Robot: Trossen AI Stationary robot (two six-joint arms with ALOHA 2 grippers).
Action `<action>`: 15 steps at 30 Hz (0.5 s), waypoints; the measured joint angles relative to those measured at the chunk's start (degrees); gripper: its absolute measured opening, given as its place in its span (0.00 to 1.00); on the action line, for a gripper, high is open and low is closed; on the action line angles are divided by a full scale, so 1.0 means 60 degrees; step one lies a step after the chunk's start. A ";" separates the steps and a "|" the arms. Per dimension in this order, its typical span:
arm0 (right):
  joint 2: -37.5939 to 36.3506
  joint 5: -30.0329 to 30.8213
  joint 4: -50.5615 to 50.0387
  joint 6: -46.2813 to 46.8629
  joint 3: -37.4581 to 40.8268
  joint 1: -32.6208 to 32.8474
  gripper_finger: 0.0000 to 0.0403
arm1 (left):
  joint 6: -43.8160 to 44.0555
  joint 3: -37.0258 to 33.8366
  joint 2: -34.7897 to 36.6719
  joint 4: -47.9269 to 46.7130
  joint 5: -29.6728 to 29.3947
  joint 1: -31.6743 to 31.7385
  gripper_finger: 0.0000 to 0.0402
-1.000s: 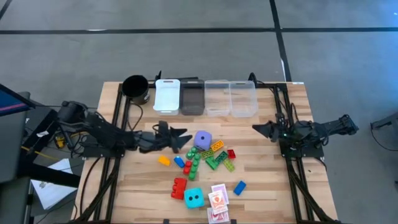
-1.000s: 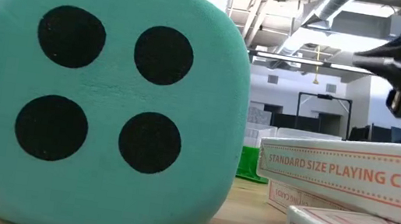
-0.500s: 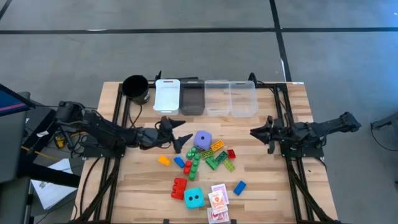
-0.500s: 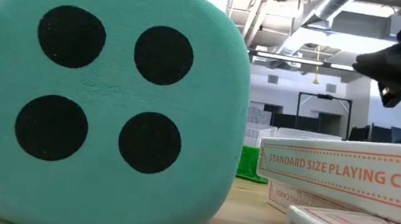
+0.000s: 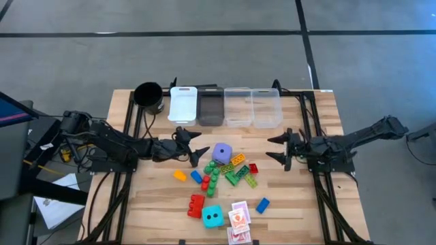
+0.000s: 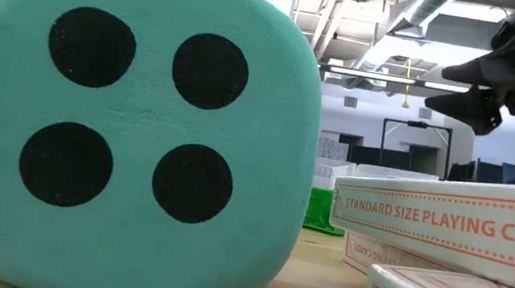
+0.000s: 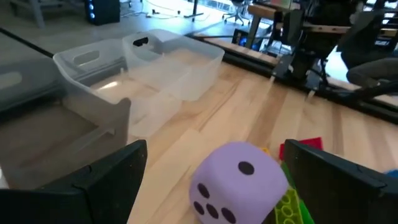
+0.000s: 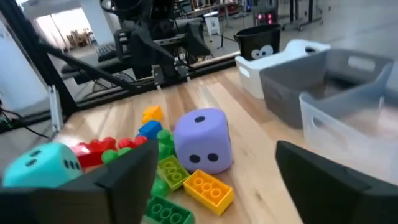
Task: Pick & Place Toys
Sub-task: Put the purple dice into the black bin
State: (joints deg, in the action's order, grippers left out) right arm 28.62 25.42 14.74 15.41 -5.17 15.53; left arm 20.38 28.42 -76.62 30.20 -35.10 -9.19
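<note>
Slatted light-wood tabletop (image 5: 157, 204) on grey concrete floor (image 5: 204, 61), toys clustered centrally; left gripper (image 5: 193, 146) and right gripper (image 5: 281, 149) both spread wide, empty.

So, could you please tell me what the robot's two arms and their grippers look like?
Both arms are dark, nearly black, built of slim jointed links. The left gripper and the right gripper each end in two tapering black fingers that look like pointed prongs from above. In the wrist views the fingers appear as broad, matte black, flat-faced wedges. No markings are visible.
</note>
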 joint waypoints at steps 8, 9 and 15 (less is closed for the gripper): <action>0.2190 -0.0009 0.1536 -0.0882 0.0000 0.0011 0.97 | 0.0330 0.0000 0.0000 -0.0084 -0.0003 0.0000 0.92; 0.2438 -0.0009 0.1664 -0.0821 0.0000 0.0011 0.98 | 0.0560 0.0000 0.0000 -0.0103 -0.0003 0.0000 0.92; 0.3446 0.0006 0.2961 0.1331 0.0000 0.0007 0.97 | 0.1475 -0.0004 0.0000 -0.0189 0.0000 0.0000 0.92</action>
State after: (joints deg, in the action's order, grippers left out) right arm 49.30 25.45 32.50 23.39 -5.17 15.57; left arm 29.23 28.40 -76.62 29.07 -35.10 -9.19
